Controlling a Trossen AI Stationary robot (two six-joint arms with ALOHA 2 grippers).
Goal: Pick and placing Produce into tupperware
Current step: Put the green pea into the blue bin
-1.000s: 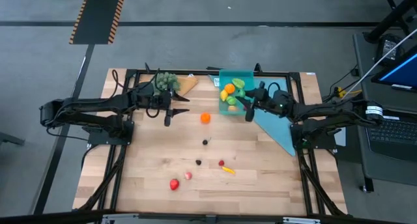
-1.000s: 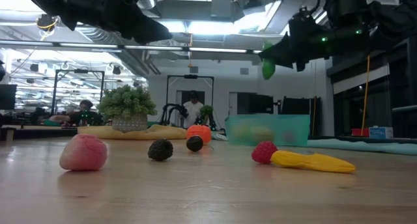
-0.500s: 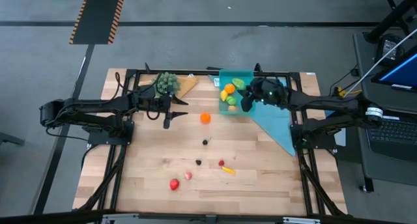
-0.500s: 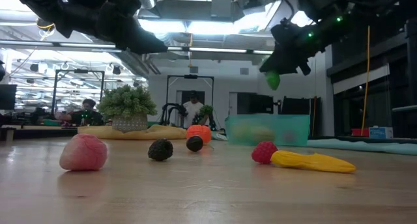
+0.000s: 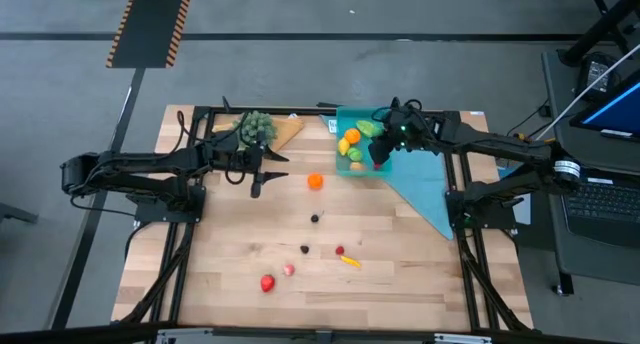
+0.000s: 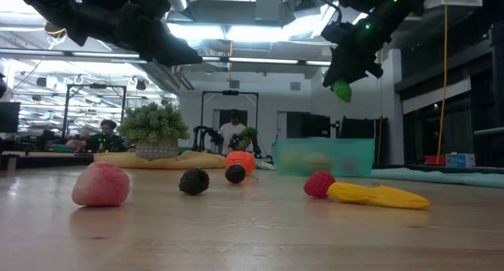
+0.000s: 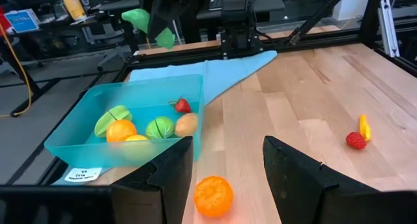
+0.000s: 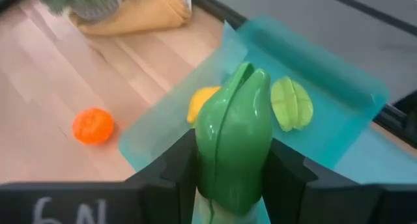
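Tupperware point(image 5: 362, 115) is sitting at the top middle of the table, and I am carrying a green veggie point(image 8: 233, 146) over it.

My right gripper point(image 5: 381, 151) is squeezing it; next I think I need to let go. My left gripper point(image 5: 256, 174) is waiting, partly open, by the orange point(image 5: 315, 181).

Wooden table point(image 5: 230, 274) carries tupperware point(image 5: 345, 167), blue cloth point(image 5: 425, 189), scattered produce point(image 5: 315, 181)

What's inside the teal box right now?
The teal box holds an orange, a strawberry, green pieces and a tan piece. The near wall blurs what lies lowest.
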